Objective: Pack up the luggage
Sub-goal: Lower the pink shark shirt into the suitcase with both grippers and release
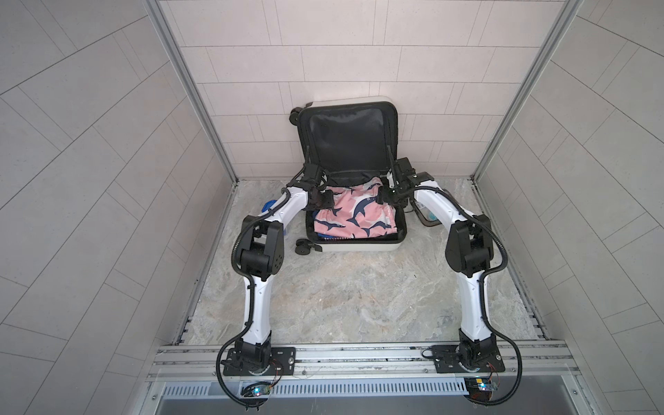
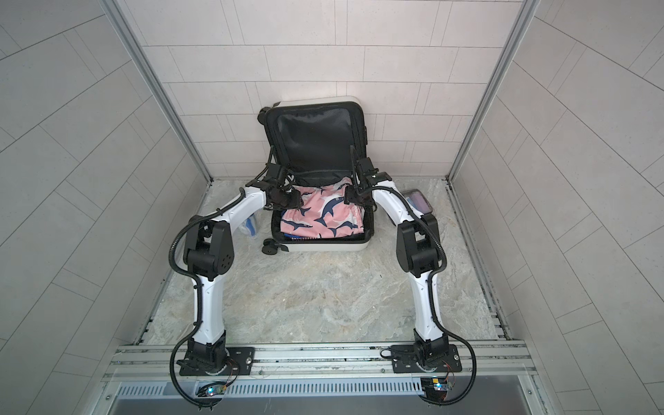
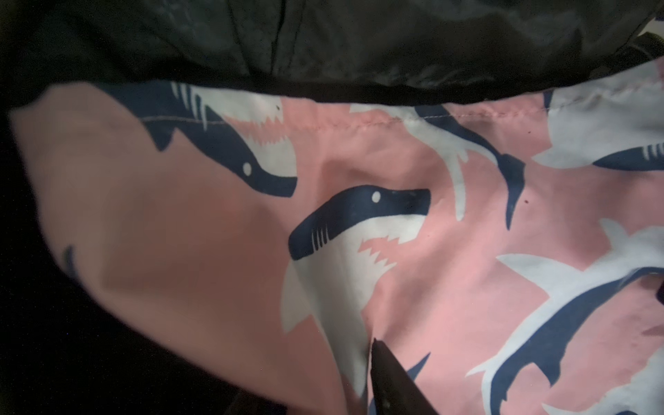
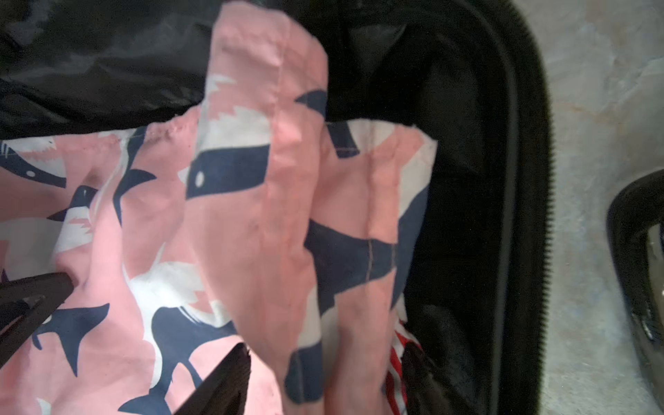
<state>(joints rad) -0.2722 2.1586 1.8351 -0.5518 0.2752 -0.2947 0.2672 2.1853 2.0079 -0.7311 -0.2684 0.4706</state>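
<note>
Between the two grippers, pink shark-print shorts (image 1: 355, 215) lie spread over the open base of the luggage (image 1: 359, 247), which sits directly beneath both tools with its black-lined lid (image 1: 346, 136) standing behind them against the back wall. The right gripper (image 1: 385, 196) has its jaws apart, one of its fingers (image 4: 39, 291) dimpling the cloth. The left gripper (image 1: 328, 203) hovers low over the opposite edge of the shorts; only one finger (image 3: 391, 381) shows clearly in its wrist view, so whether it is parted or closed cannot be told. The step appears to be settling the shorts into the case. Done well, both tools would rise straight up with their jaws clear of the cloth, so nothing drags out with them. A fold (image 4: 266, 107) standing up in front of the right gripper should then be pressed down inside the zipper band (image 4: 531, 179). A clear pouch (image 2: 418, 201) waits on the floor beyond that gripper, outside the case, likely a later item.
</note>
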